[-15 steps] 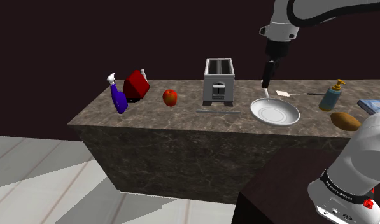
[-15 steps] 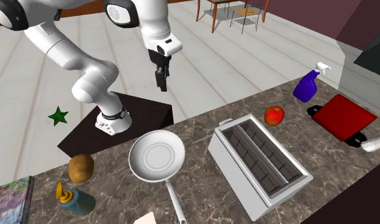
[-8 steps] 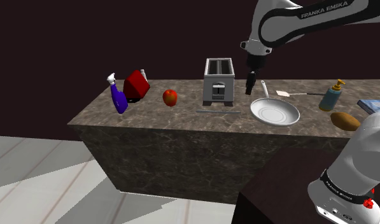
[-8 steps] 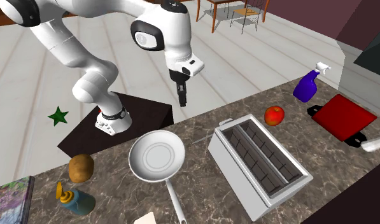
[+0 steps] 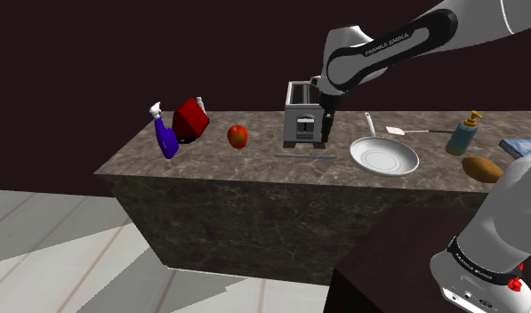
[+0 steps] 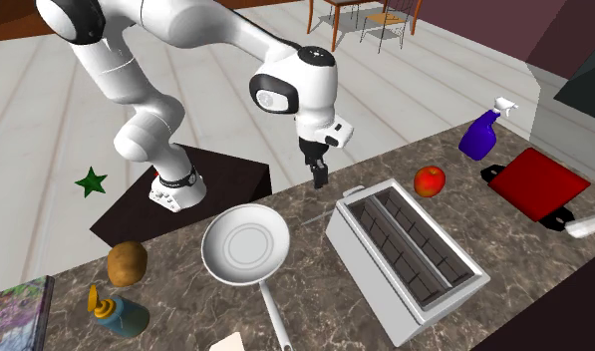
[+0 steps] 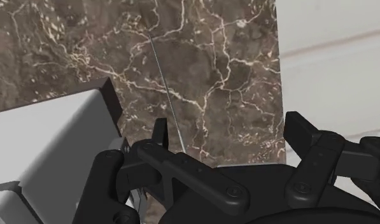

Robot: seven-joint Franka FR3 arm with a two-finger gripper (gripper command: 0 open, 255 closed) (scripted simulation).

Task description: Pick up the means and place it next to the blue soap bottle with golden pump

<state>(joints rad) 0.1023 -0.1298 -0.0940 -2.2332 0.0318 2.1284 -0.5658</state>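
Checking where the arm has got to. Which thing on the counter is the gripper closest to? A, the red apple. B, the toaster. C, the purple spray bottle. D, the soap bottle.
B: the gripper hangs just off the near end of the toaster, whose white corner sits beside the fingers in the wrist view.

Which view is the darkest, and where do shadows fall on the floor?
Shoulder view: darkest, a dark backdrop behind the counter, grey shadow wedges across the floor. Second exterior view: bright, even light. Wrist view: counter evenly lit, no glare.
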